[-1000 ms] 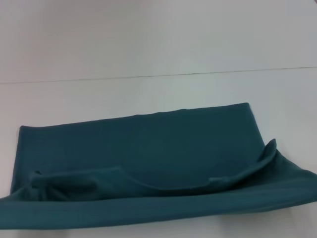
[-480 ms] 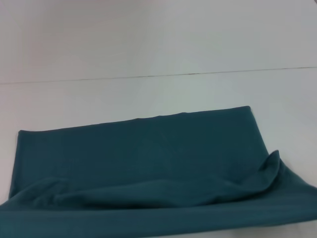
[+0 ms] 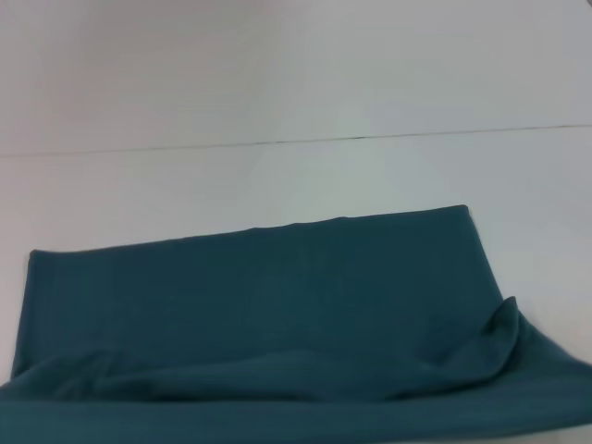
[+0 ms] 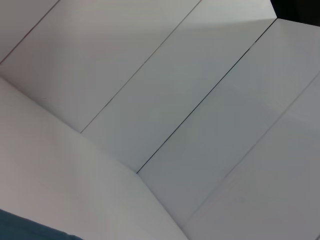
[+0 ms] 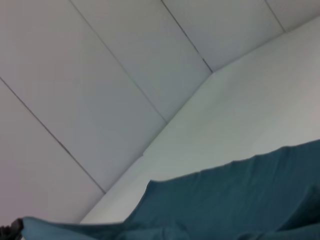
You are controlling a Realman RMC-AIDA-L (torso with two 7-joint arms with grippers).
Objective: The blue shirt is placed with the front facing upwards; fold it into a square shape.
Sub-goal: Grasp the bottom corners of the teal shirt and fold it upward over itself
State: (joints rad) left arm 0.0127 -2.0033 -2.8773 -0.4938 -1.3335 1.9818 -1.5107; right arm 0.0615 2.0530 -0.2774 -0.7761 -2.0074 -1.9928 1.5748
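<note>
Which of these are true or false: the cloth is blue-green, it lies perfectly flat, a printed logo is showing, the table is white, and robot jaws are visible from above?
1. The blue shirt is teal. True.
2. It lies perfectly flat. False: its near edge is raised and rolled, with a peak at the right.
3. A printed logo shows. False: only plain fabric is visible.
4. The table is white. True.
5. Jaws show in the head view. False: none appear.
</note>
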